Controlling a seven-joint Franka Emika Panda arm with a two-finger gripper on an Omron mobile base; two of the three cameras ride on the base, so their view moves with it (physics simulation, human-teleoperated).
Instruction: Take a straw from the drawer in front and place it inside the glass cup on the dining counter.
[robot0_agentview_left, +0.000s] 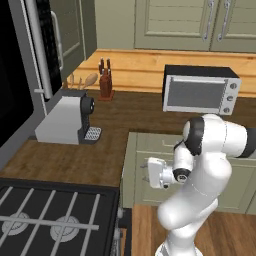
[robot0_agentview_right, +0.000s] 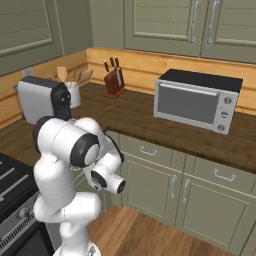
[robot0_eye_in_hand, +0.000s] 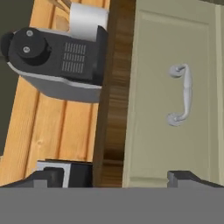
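Note:
The drawer (robot0_eye_in_hand: 166, 109) faces me shut, its sage-green front and small metal handle (robot0_eye_in_hand: 181, 94) turned sideways in the hand view. It sits just under the worktop edge, also seen as the drawer (robot0_agentview_right: 147, 149) in the right base view and the drawer (robot0_agentview_left: 152, 144) in the left base view. My gripper (robot0_eye_in_hand: 118, 178) is open, its two dark fingertips (robot0_eye_in_hand: 48, 177) spread wide, a short way off the drawer front with nothing between them. In the left base view the gripper (robot0_agentview_left: 144, 172) points left at the cabinet. The straw is hidden. The glass cup and the dining counter are out of view.
A grey coffee machine (robot0_agentview_left: 67, 120) and a pot of wooden spoons (robot0_agentview_right: 74, 90) stand on the brown worktop (robot0_agentview_left: 130, 115). Further along are a knife block (robot0_agentview_left: 105, 80) and a toaster oven (robot0_agentview_right: 195, 100). A stove (robot0_agentview_left: 50, 215) lies at my left; cabinet doors (robot0_agentview_right: 200, 200) sit below.

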